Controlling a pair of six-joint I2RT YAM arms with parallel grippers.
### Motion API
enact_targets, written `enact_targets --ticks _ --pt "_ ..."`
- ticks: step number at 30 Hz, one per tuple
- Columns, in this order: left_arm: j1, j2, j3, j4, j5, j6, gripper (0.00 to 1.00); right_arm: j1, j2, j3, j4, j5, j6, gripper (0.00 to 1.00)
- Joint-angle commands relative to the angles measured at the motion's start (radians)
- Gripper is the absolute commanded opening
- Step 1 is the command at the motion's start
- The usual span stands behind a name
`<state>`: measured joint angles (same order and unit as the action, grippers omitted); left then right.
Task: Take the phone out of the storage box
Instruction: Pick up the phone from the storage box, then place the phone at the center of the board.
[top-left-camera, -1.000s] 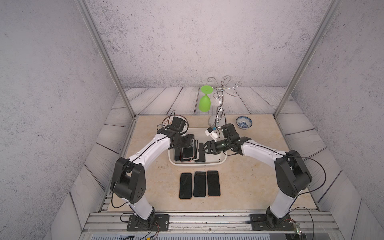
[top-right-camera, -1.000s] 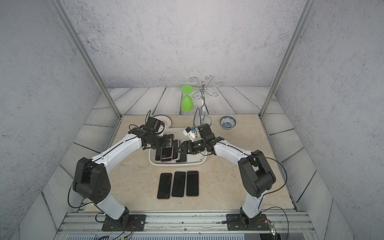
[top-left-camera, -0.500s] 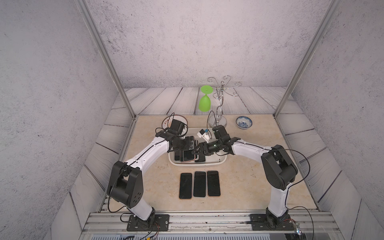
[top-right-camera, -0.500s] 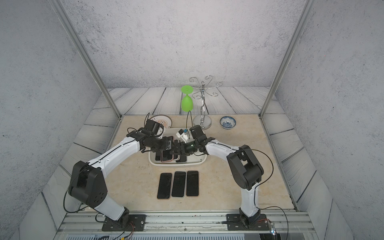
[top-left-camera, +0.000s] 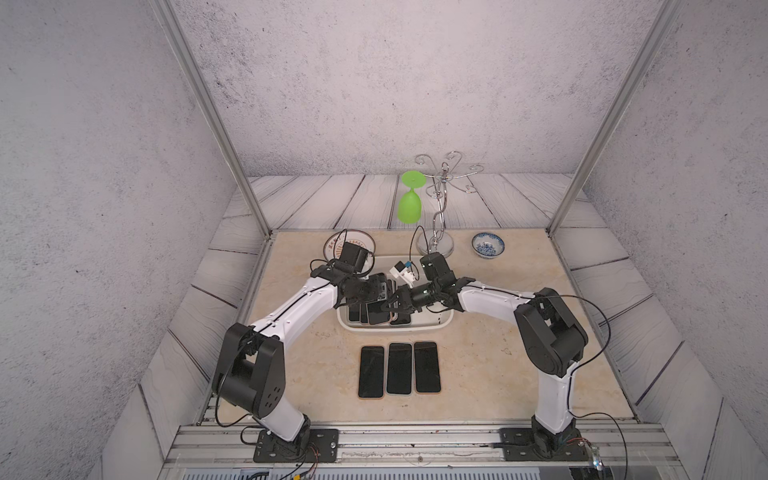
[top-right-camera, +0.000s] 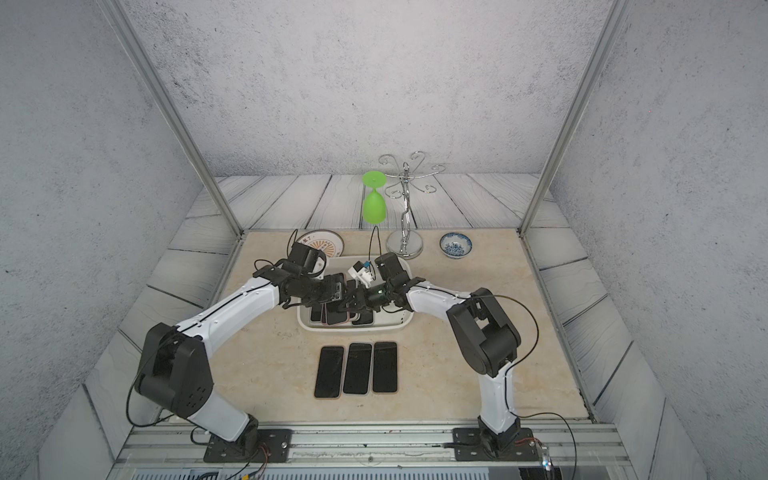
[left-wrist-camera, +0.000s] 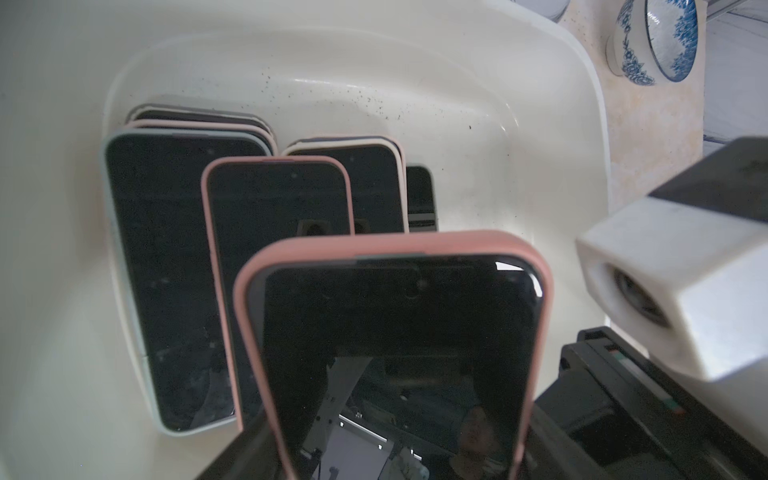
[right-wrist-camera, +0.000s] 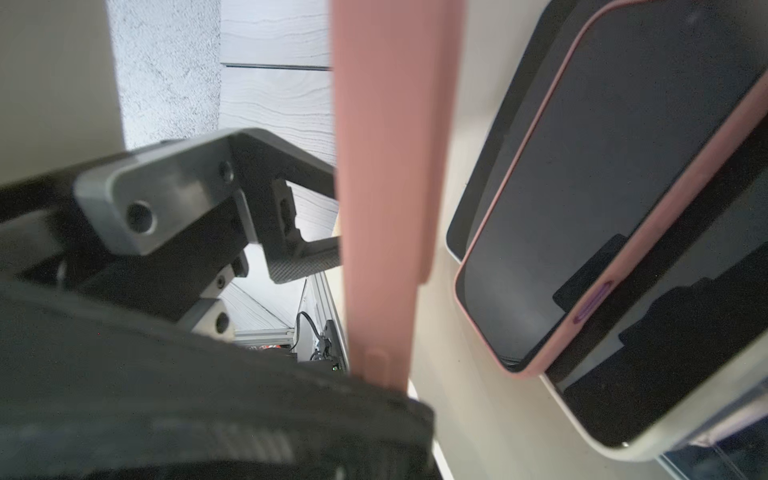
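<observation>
My right pincer (top-left-camera: 392, 304) is pressed together. In its wrist view the pink-cased phone (right-wrist-camera: 386, 166) runs edge-on straight out from its jaws, so I read it as pinching the phone across the thin side. The left pincer (top-left-camera: 379, 291) meets it nose to nose over the storage box (top-left-camera: 440, 326). Its wrist view shows the same phone screen-on, with a dark finger at each long edge, so I read it as clamped across the phone's width.

Both arms have the phone, which appears raised above the other phones (left-wrist-camera: 166, 270) lying in the box. Its long axis runs out ahead of the left pincer, toward the right arm's side.

I judge the coming move turns on that shared line. The left jaws must spread before the right arm can carry the phone toward the three phones (top-left-camera: 399, 368) laid side by side on the surface (top-left-camera: 498, 386) in front of the box. Pulling early could twist it between the two grips.
</observation>
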<state>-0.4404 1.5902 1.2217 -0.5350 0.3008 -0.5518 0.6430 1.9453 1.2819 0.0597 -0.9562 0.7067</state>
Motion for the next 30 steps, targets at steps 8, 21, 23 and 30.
enact_targets --ticks 8,21,23,30 --pt "0.073 -0.141 0.096 -0.017 0.093 -0.004 0.98 -0.003 -0.372 -0.231 -0.271 0.103 -0.147 0.00" --pt "0.108 -0.146 0.041 0.007 0.076 0.020 0.98 -0.189 -0.891 -0.693 -0.665 0.373 -0.149 0.00" --pt "0.108 -0.125 0.044 0.008 0.065 0.028 0.98 -0.190 -0.846 -0.704 -0.627 0.378 -0.162 0.00" --pt "0.108 -0.067 0.049 0.001 0.054 0.044 0.98 -0.191 -0.599 -0.695 -0.498 0.257 -0.231 0.00"
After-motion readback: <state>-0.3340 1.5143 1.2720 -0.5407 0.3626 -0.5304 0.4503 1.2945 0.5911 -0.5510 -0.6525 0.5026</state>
